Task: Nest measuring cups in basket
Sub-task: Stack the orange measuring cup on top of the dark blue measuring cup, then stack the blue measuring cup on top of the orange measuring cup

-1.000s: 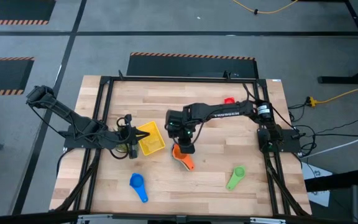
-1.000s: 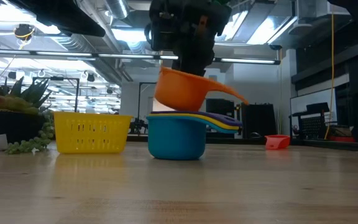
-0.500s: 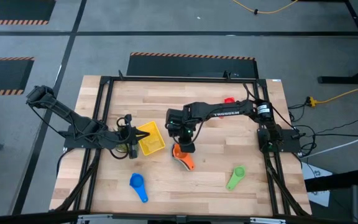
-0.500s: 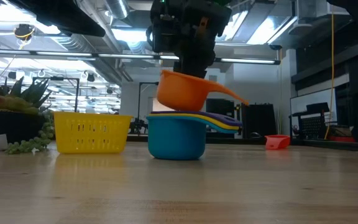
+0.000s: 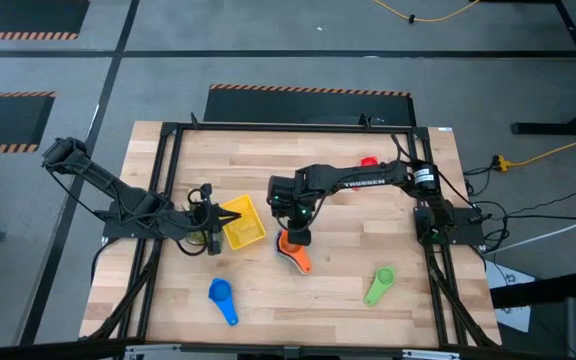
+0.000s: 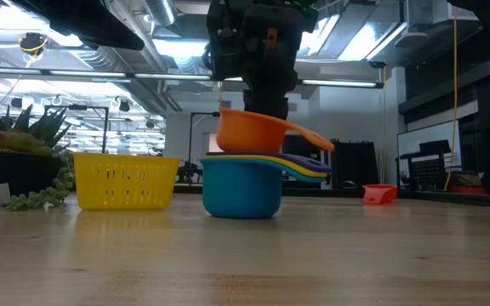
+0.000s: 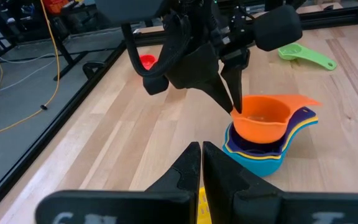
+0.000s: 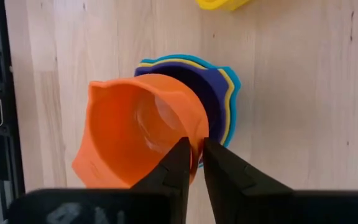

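An orange measuring cup [image 6: 258, 132] hangs from my right gripper [image 8: 192, 155], which is shut on it at the table's middle. Its bottom stands at the top of a nested stack [image 6: 243, 185] of light blue, yellow and dark blue cups; whether it rests there I cannot tell. The yellow basket [image 5: 242, 222] sits to the stack's left. My left gripper [image 7: 201, 152] hovers shut over the basket's left side and touches nothing. A blue cup [image 5: 222, 297], a green cup [image 5: 379, 284] and a red cup [image 5: 368, 161] lie apart on the table. My right gripper pinches the orange cup's rim wall [image 8: 194, 140], one finger inside the bowl and one outside, on the side away from the handle [image 6: 317, 138]. The fingers come slanting down from above. The cup sits nearly level, mouth up, over the stack.
A spiky green plant [image 6: 15, 144] stands to the left of the basket in the low view. Bare wood lies between the stack and the green cup and along the table's near edge. A black frame [image 5: 168, 135] borders the table.
My right gripper has rolled at the wrist without travelling. The orange cup, tilted before with its handle sloping down, has turned nearly level and sunk a little, so its bottom now meets the top of the stack.
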{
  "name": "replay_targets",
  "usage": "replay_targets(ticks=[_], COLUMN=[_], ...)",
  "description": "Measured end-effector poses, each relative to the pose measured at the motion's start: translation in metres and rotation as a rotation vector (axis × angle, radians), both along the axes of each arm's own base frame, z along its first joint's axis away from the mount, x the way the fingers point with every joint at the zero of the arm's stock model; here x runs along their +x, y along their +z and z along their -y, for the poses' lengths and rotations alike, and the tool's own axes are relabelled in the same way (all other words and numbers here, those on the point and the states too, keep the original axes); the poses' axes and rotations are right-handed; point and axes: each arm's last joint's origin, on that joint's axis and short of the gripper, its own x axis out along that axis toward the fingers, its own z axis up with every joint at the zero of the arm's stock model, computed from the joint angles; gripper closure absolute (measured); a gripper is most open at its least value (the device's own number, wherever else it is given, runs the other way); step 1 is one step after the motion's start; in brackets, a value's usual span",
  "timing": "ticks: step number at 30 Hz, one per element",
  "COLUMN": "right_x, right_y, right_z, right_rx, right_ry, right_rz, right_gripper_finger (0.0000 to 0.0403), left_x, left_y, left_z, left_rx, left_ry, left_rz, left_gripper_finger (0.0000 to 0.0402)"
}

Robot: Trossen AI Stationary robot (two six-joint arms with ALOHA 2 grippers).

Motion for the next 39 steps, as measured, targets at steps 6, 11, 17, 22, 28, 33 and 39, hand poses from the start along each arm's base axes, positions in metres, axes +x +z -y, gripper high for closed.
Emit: replay_targets(ticks=[6,11,17,22,28,33,39], right_x=[0.0003,0.0,0.0004,0.0002,0.0002,0.0003,0.0006], right_y=[0.0,0.0,-0.0003,-0.0004,-0.0004,-0.0003,0.0001], right_z=[-0.0007,-0.001,0.0002,0.0002,0.0002,0.0001,-0.0007], right_rx=[-0.006,0.004,-0.06,-0.053,-0.053,-0.045,-0.011], right_ry=[0.004,0.008,0.064,0.039,0.037,0.012,0.024], right_rz=[0.004,0.001,0.03,0.017,0.017,0.008,0.015], right_gripper_finger=[0.0352,0.0352,0.0352,0.0352,0.0352,0.0352,0.0352], left_x=[0.0001,0.0001,0.0001,0.0,0.0001,0.0001,0.0001], left_y=[0.0,0.0,0.0,-0.0001,0.0,-0.0001,0.0], left_z=[0.0,0.0,0.0,0.0,0.0,0.0,0.0], left_rx=[0.0,0.0,0.0,0.0,0.0,0.0,0.0], left_ry=[0.0,0.0,0.0,0.0,0.0,0.0,0.0], left_rz=[0.0,0.0,0.0,0.0,0.0,0.0,0.0], left_gripper_finger=[0.0391,0.0391,0.0391,0.0391,0.0391,0.0391,0.0391])
